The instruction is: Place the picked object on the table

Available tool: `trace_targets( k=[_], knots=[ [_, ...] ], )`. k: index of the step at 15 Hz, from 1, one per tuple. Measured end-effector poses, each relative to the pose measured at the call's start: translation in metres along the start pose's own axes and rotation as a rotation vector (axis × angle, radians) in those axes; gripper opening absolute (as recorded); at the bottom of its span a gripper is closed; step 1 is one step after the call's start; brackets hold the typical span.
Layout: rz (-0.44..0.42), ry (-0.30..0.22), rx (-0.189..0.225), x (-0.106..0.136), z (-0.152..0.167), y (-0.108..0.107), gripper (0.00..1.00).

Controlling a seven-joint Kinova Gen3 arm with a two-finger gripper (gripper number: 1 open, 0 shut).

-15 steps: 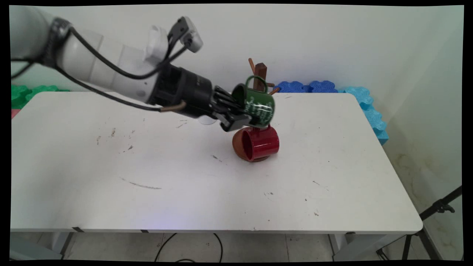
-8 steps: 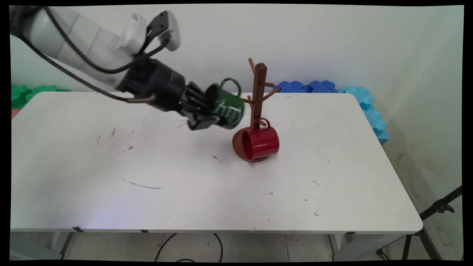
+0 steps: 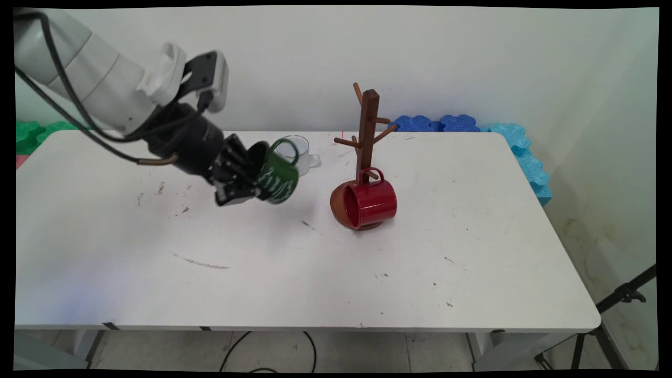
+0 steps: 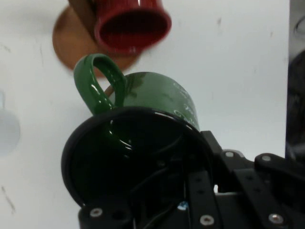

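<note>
Main view shows the black two-finger claw (image 3: 242,190) at left of centre, clamped on the rim of a glossy green ceramic mug (image 3: 276,175) carried tilted above the white table (image 3: 315,273). Such a rim pinch looks slippery, so the mug could twist loose and drop, or knock the clear glass cup (image 3: 299,154) just behind it.
</note>
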Motion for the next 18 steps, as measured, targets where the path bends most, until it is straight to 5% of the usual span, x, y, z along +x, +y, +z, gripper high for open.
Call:
trace_targets(
  k=[10,18],
  knots=[
    [0.136,-0.197,-0.038,-0.035,0.044,0.011,0.00],
    [0.190,-0.265,-0.062,-0.042,0.085,0.016,0.00]
  ],
)
